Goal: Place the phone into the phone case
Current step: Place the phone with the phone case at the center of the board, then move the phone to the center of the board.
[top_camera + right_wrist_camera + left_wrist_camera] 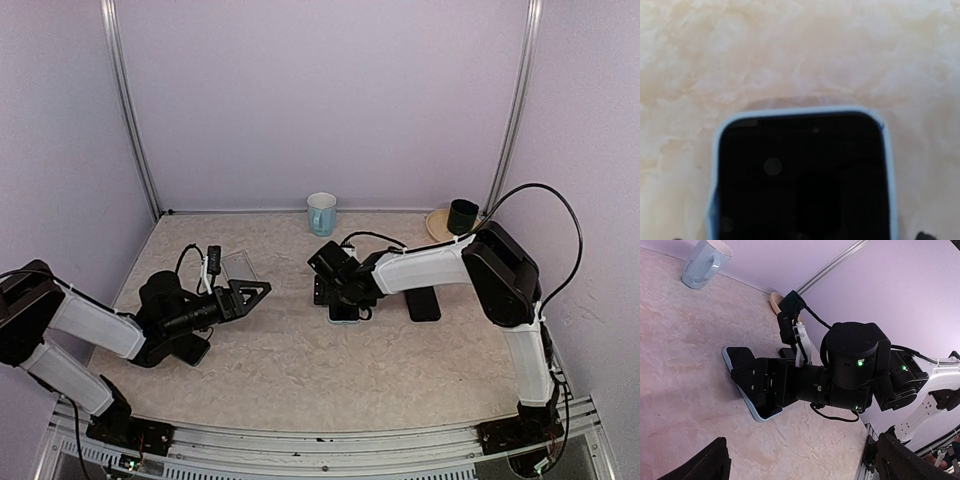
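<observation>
Top: high behind, looking down. Left wrist: facing right gripper (757, 387). Right wrist: close above phone (800, 185), shared.

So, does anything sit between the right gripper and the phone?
Nothing visible does. The right gripper hangs open directly above the phone, which lies framed by the rim of the light blue case.

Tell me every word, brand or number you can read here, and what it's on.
No text can be read anywhere.
Mug: a faint mark on its side, too small to read.
Phone in its blue case: dark screen, no writing.
</observation>
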Motion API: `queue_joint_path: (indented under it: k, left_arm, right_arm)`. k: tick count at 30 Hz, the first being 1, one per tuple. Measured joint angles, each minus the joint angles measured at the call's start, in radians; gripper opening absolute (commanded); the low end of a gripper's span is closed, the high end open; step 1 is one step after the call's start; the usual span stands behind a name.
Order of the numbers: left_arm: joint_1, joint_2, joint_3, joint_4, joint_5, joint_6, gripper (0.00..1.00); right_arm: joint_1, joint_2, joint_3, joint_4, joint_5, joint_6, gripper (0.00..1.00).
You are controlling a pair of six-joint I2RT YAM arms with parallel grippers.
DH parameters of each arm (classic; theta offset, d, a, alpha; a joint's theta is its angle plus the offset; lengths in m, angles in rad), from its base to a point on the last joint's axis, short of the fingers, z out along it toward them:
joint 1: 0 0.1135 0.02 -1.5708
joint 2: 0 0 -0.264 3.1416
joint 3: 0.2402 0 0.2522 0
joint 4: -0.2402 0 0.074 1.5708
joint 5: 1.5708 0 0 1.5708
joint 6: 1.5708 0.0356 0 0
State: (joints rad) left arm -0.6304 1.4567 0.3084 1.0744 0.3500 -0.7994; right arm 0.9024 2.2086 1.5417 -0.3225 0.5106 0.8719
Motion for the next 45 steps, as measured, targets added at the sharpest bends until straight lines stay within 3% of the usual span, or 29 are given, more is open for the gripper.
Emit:
queue_joint_path:
  k: [12, 20, 27, 35, 45]
  left_arm:
    - [0.004, -0.126, 0.001, -0.17, -0.161, 0.004, 0.99]
    - [0.03, -0.293, -0.002, -0.377, -0.379, 0.0, 0.99]
    - [0.047, -0.413, -0.013, -0.539, -0.548, -0.029, 0.99]
    - [0.105, -0.493, -0.018, -0.774, -0.708, -0.114, 0.99]
    - [0.182, -0.448, 0.002, -1.02, -0.825, -0.248, 0.99]
  right_arm:
    - [0.001, -0.175, -0.109, 0.102, -0.021, -0.166, 1.0]
    - [0.034, -0.269, -0.242, 0.331, -0.195, -0.503, 1.0]
    - [0.112, -0.27, -0.245, 0.443, -0.393, -0.694, 1.0]
    - [0.166, -0.241, -0.209, 0.469, -0.476, -0.796, 1.0]
    - [0.171, -0.239, -0.209, 0.471, -0.49, -0.812, 1.0]
